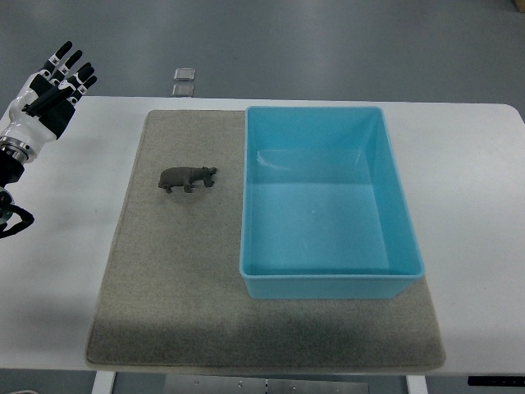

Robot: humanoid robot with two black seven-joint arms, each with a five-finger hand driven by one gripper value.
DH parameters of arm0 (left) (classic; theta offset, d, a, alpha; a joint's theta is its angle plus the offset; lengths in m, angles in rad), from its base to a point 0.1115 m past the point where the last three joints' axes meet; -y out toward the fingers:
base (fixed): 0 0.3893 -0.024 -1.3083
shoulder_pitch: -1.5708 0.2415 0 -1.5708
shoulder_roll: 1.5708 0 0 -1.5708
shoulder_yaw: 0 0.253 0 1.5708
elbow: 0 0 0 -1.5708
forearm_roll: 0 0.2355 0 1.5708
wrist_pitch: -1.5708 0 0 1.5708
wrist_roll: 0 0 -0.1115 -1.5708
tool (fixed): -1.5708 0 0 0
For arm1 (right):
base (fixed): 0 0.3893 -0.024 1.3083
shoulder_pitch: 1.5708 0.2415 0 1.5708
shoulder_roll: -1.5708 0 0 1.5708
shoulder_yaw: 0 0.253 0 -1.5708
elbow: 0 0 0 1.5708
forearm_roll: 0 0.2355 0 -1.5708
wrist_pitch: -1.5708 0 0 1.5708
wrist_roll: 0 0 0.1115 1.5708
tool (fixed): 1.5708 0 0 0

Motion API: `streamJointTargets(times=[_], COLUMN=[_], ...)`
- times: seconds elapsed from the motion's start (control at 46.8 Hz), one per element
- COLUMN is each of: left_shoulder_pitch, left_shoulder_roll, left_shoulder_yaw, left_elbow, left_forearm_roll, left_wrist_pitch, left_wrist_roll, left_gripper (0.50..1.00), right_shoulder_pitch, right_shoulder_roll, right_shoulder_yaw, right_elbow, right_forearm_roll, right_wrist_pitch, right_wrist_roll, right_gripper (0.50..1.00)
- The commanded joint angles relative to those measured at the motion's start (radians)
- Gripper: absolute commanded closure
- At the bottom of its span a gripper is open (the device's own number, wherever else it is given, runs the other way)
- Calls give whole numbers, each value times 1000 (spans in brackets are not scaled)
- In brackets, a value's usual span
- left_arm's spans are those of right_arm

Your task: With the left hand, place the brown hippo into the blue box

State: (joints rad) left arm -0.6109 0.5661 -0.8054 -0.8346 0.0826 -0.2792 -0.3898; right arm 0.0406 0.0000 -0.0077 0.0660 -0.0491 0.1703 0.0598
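A white worktop [66, 246] carries a grey mat [172, 287]. On the mat's right sits an empty blue box [328, 283]. The brown hippo [188, 178] stands on the mat just left of the box, untouched. The left hand [56, 82] hovers at the far left corner, fingers extended, holding nothing. Judging by this, reaching, grasping and placing all remain.

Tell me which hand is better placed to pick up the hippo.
Left. The left hand is open over the table's left edge, on the same side as the brown hippo; no right hand is in view.
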Motion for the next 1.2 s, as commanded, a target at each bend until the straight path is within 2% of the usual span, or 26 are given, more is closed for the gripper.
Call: streamJointTargets(times=[0.0,1.175], left_shoulder_pitch=[2,-49], left_shoulder_roll=[-2,-15], left_shoulder_yaw=[0,12], left_elbow=[-3,-6], left_forearm_roll=[0,8], left_wrist_pitch=[6,-6], left_wrist_roll=[0,-1], left_gripper=[501,501], right_shoulder_pitch=[1,-1], right_shoulder_roll=[0,0], right_shoulder_yaw=[0,0], right_elbow=[0,0], right_forearm_roll=[0,0], right_wrist_pitch=[0,0], right_wrist_roll=[0,0], right_gripper=[564,564])
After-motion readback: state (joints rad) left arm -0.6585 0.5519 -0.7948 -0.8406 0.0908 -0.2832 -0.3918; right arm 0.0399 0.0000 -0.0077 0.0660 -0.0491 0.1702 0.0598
